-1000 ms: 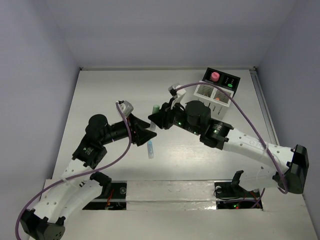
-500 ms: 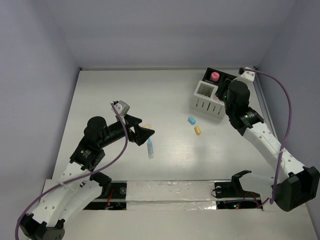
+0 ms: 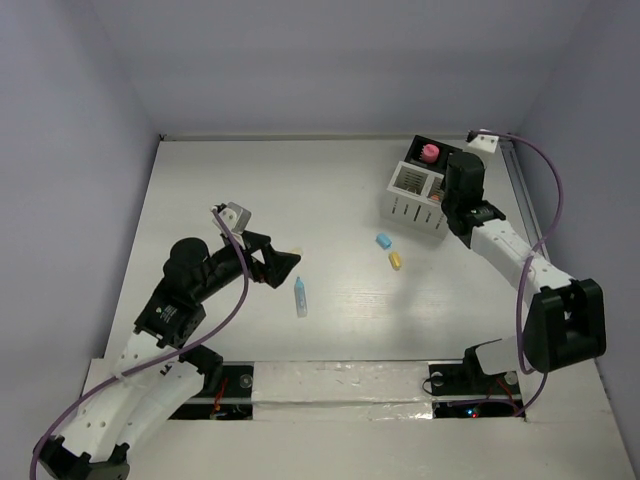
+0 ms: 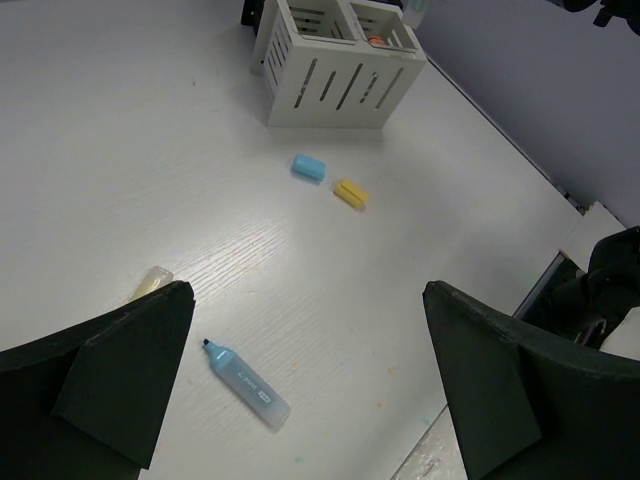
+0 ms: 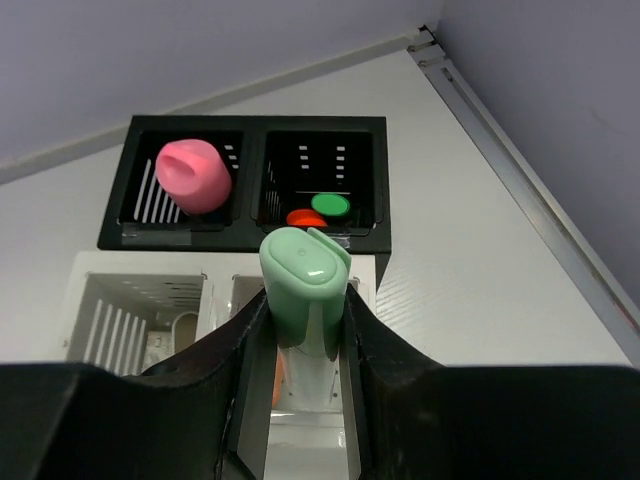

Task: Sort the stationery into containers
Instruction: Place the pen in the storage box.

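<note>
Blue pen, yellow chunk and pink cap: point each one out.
blue pen (image 4: 248,386), left wrist view, middle of its barrel.
yellow chunk (image 4: 350,193), left wrist view, its top face.
pink cap (image 5: 193,176), right wrist view, centre of its top.

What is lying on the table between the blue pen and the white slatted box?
A blue chunk and a yellow chunk, close together; the left wrist view shows them clearly.

Green-capped pen (image 5: 305,290) — lower barrel hidden between fingers (image 5: 215,350) of the right gripper (image 5: 305,315). Pale yellow piece (image 4: 152,282) partly behind a finger (image 4: 120,370) of the left gripper (image 4: 305,295). White slatted box (image 4: 330,85) cut by the top edge — contents unreadable.
</note>
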Robot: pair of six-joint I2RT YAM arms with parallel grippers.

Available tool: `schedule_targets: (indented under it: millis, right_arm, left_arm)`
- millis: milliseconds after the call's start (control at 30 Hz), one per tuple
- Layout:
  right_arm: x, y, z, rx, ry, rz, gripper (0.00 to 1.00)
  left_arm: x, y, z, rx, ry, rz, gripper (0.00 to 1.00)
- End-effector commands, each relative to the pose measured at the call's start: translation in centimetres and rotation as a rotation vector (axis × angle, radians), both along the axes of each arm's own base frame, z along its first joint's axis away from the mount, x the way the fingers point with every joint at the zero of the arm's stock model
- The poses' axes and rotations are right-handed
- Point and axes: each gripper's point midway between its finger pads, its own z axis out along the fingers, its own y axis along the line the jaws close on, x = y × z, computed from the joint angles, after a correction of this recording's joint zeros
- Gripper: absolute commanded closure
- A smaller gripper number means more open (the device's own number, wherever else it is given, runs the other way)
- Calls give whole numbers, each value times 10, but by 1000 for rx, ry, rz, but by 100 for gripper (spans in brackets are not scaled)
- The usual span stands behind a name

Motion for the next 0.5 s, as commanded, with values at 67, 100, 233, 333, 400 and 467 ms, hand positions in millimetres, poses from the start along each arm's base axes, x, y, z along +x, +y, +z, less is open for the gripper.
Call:
schedule_targets:
  millis: [67,100,233,333,400,467]
  right_arm:
    - [14,-5,37,-52,-137,-14,97]
    - [16,-4,37,-54,-150,-8,96]
    - [23,0,24,-71,-131,15,93]
    - [26,3,13,-69,-114,28,91]
    - [26,4,1,-62,-96,33,88]
    - [26,6,-6,-61,-84,42,83]
  left_arm:
    - [0,2,25,-26,-74,6,1]
    - [-1,2,25,-28,-73,3,1]
    - [-1,0,24,-26,-71,-8,1]
    - [-1,1,26,-28,-75,-5,1]
    - [-1,1,25,-27,-74,-2,1]
    - [-1,1,24,-27,-72,-3,1]
